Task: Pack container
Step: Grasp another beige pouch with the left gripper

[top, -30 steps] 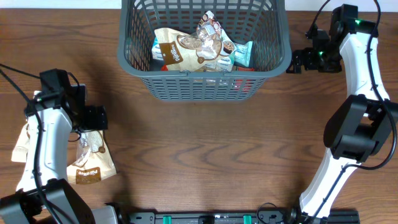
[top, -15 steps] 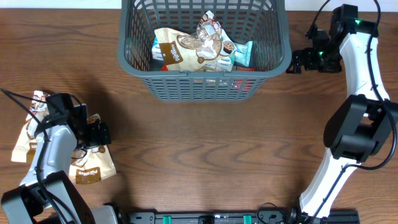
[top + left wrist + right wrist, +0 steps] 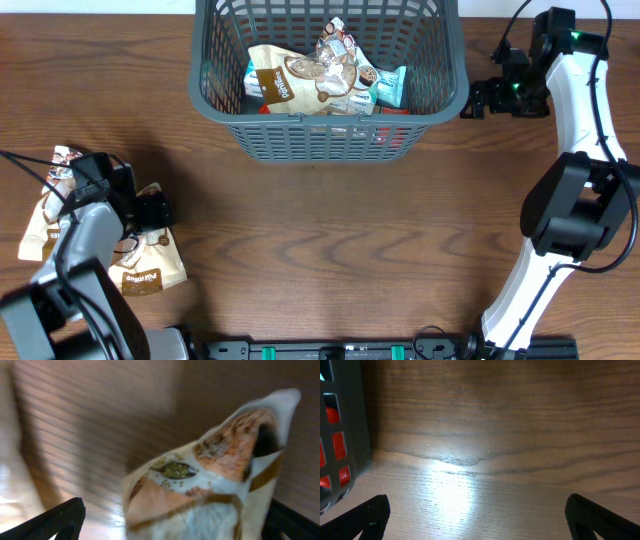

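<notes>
The wooden table (image 3: 330,240) is carrying the container (image 3: 330,118) at its far edge, with snack packets (image 3: 310,80) lying inside. My right gripper (image 3: 479,512) is hovering just beside its right wall, jaws spread wide and empty. My left gripper (image 3: 175,522) is pointing down, jaws wide astride a tan packet (image 3: 210,475) at the near left; I cannot tell whether they are touching it.

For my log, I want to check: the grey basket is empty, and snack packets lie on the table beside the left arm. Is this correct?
Not quite: the overhead view shows that the grey basket holds several snack packets. Other packets do lie on the table beside the left arm.
</notes>
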Controlling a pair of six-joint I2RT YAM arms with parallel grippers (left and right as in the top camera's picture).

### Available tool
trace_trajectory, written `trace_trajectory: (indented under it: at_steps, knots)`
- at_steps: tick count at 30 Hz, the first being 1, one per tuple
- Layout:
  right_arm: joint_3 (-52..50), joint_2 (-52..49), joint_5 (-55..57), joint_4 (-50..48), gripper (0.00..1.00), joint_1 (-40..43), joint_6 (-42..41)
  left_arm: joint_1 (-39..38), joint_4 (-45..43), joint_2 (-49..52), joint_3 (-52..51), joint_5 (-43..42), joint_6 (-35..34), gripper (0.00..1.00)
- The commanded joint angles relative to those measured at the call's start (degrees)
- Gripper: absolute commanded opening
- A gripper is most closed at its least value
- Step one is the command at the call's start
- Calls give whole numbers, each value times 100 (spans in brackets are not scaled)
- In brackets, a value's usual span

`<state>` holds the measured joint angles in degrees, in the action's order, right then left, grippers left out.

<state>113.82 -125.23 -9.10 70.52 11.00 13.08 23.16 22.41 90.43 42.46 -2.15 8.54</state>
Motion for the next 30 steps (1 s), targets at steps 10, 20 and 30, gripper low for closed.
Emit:
trace_trajectory:
  at_steps: [10,20,30]
  knots:
    - [-20,-42,9,63,99,-55,70,17,24,691,-66,103,-378,71]
    - [-20,-42,9,63,99,-55,39,13,306,116,-15,-4,-481,26]
    - [-20,-42,9,59,99,-55,24,-9,1091,-1320,625,-651,-741,6]
